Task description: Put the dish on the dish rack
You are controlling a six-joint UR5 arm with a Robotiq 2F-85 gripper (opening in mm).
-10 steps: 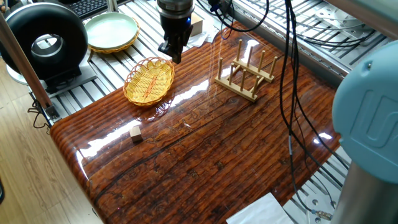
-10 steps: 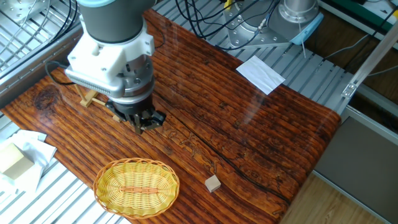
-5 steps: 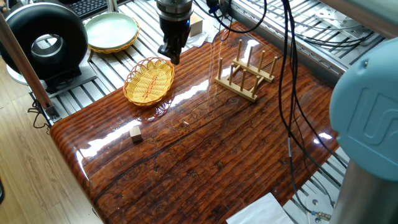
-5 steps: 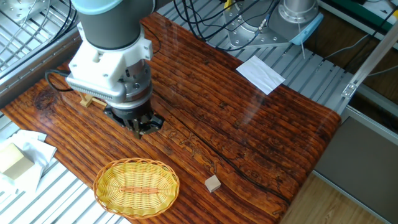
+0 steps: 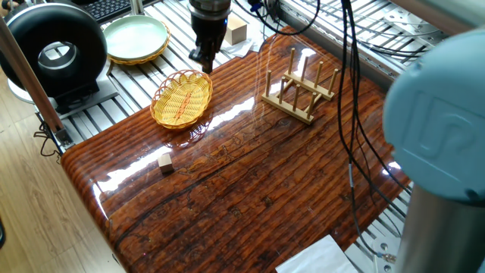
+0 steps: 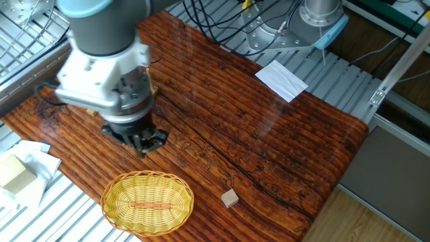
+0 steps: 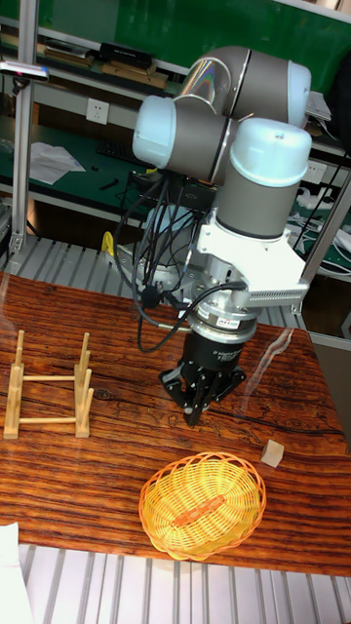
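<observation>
The dish (image 5: 182, 98) is a golden woven oval basket lying flat near the middle of the table's edge, also seen in the other fixed view (image 6: 148, 202) and the tall view (image 7: 203, 505). The dish rack (image 5: 299, 87), light wood with upright pegs, stands apart from it on the table (image 7: 49, 390). My gripper (image 5: 203, 59) points down just beyond the dish's rim, above the table and not touching the dish (image 6: 144, 140). In the tall view its fingers meet at a point (image 7: 193, 411) with nothing between them.
A small wooden block (image 5: 165, 161) lies on the table near the dish (image 6: 230, 197). A pale green plate (image 5: 136, 38) and a black round device (image 5: 53, 53) sit off the table's edge. White paper (image 6: 282, 79) lies at the far end. Cables hang by the rack.
The gripper has shifted sideways along the table toward the dish's side and away from the rack. The dish, rack and block have not moved.
</observation>
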